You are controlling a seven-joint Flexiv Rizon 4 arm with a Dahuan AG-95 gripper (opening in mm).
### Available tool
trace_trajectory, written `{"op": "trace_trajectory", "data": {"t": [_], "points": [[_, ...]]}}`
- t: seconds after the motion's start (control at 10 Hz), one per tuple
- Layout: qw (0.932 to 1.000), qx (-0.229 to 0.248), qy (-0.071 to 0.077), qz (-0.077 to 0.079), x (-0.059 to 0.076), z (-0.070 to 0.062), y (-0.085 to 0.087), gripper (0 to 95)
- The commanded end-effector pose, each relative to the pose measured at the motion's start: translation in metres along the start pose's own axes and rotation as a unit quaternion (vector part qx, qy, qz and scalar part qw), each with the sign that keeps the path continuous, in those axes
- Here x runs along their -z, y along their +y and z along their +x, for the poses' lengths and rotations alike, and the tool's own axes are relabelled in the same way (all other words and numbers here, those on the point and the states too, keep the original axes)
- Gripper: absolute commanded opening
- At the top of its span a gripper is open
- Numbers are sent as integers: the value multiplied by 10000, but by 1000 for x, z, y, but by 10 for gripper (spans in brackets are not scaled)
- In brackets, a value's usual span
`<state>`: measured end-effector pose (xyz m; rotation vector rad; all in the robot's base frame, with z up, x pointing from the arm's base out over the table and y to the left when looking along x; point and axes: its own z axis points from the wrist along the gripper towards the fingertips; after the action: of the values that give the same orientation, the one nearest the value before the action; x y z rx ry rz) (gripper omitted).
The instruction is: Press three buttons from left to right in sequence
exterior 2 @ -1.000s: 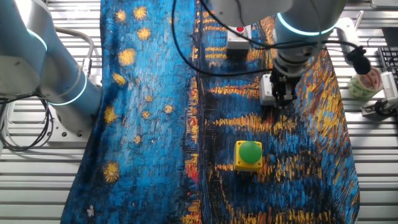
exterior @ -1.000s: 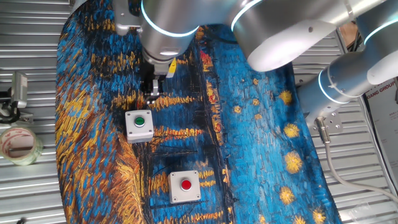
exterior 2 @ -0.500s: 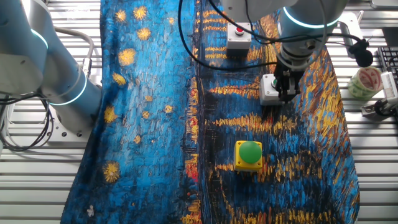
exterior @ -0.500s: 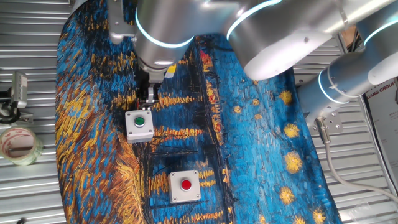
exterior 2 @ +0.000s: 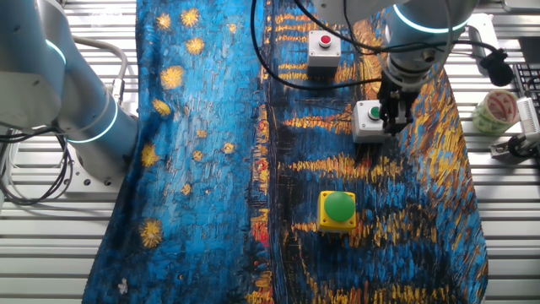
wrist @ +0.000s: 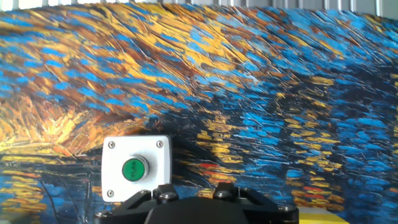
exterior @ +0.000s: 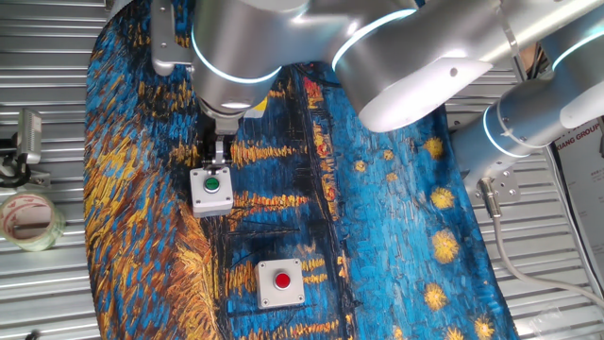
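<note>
Buttons are laid out in a row on the painted cloth (exterior 2: 211, 169), and the grey-white box with the small green button (exterior: 211, 189) is taken as the landmark. In the other fixed view the yellow box with the big green dome (exterior 2: 339, 210) is seen below it, and the grey-white box with the red button (exterior 2: 323, 46) above it; all three stand well apart.

The gripper (exterior: 215, 156) is held just over the landmark box's edge, close beside the green cap. Its fingers are partly parted; in the hand view only the dark gripper body is shown, not the tips.

A miss is judged the main risk: the tips appear offset from the cap, so the housing could be struck instead. The box could also be tipped or slid on the soft cloth, since no fastening is seen.

Beyond the cloth, slatted metal table (exterior: 38, 302) is seen, with a roll of tape (exterior: 26, 219) off to one side of the landmark.
</note>
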<state>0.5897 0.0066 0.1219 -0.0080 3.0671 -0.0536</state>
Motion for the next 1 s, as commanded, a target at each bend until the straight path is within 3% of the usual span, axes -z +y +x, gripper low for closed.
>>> {"op": "trace_trajectory", "data": {"t": [0.1,1.0], "points": [[10000,-29,-11,3,-1,0,0,380],[9998,-160,-8,-84,-1,-1,0,380]]}}
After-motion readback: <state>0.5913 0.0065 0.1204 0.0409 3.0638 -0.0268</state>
